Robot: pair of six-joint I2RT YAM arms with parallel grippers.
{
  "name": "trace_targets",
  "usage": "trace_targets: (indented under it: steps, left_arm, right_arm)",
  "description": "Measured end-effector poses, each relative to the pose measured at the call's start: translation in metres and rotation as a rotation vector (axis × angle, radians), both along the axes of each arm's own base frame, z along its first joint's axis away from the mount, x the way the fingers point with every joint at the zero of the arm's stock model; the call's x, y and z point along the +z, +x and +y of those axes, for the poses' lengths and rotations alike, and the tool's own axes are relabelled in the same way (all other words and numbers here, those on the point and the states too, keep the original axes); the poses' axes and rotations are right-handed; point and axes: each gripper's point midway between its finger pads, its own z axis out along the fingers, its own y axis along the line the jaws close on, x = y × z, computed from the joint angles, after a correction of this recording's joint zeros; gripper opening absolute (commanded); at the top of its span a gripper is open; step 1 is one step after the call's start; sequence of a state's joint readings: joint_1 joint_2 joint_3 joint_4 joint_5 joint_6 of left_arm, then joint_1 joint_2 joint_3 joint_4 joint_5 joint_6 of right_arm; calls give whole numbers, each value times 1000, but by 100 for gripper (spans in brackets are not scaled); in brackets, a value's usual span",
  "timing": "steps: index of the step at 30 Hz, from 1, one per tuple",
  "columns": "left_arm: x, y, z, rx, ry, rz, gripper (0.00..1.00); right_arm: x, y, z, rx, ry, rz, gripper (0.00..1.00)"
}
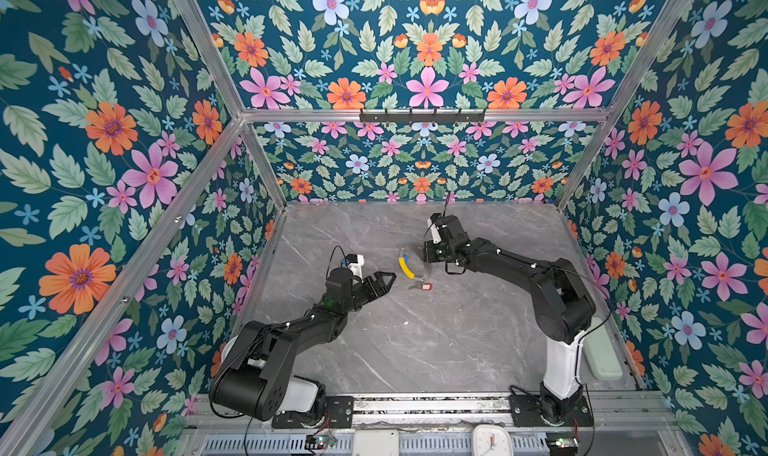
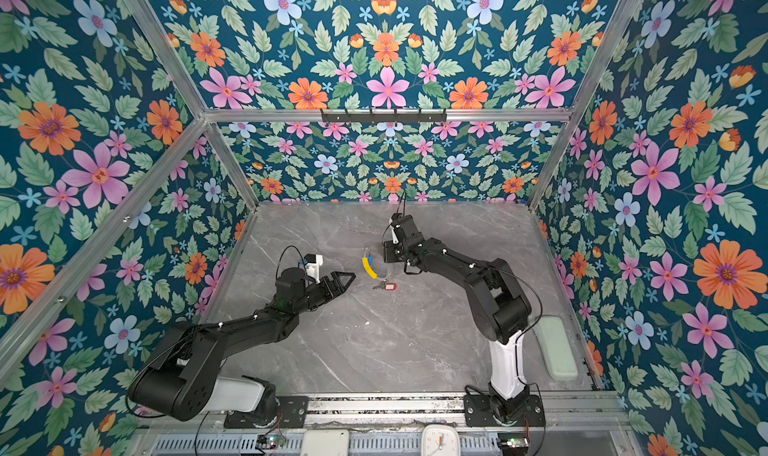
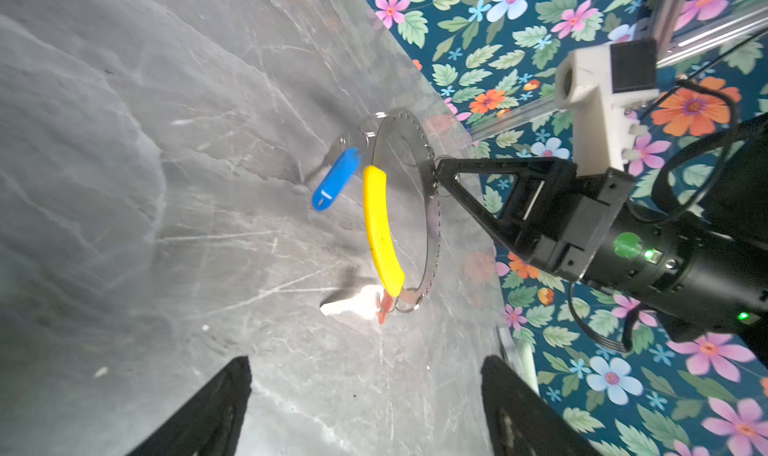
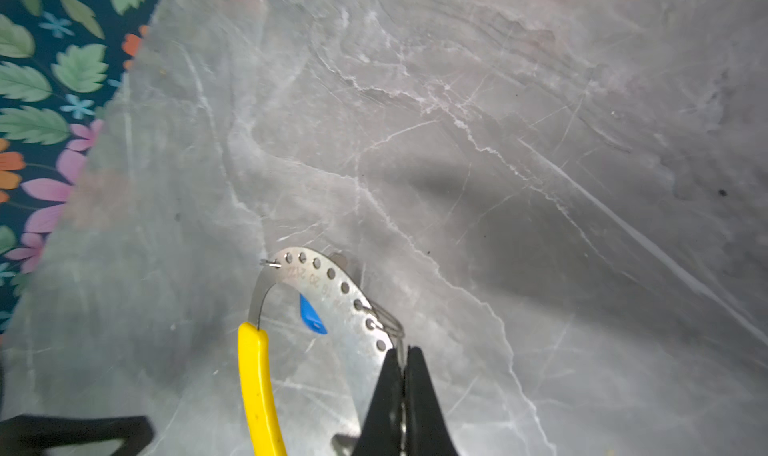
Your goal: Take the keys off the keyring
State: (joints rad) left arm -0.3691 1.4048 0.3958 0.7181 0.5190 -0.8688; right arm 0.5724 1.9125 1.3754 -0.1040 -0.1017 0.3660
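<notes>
The keyring [image 3: 432,225] is held up above the marble table, a thin silver hoop with a punched metal band and a yellow sleeve [image 3: 380,225]. My right gripper [image 4: 402,352] is shut on the band's edge. It shows in both top views [image 1: 427,258] [image 2: 386,257]. A key with a blue tag [image 3: 336,179] hangs from the hoop's upper part. A key with a red tag [image 1: 424,286] hangs from the hoop's lower end. My left gripper [image 3: 366,360] is open and holds nothing, just left of the keyring [image 1: 409,265] in a top view.
A pale green pad [image 1: 602,350] lies along the table's right edge. A white clock [image 1: 492,439] and a white box [image 1: 376,441] sit below the front rail. Floral walls close in three sides of the table [image 1: 436,341].
</notes>
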Motion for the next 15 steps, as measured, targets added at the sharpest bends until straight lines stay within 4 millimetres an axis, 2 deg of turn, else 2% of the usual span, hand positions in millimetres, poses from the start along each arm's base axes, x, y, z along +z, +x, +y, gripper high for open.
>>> trace_targets:
  steps: [5,10,15]
  left_arm:
    - [16,-14,-24,-92,-111,-46,86]
    - [43,-26,-43,-171,-182,-127,72]
    - [58,-32,-49,-191,-213,-156,55]
  right_arm:
    - [27,-35,1,43,38,-16,0]
    - [55,-66,4,94,54,-50,0]
    - [75,-84,-3,109,68,-74,0]
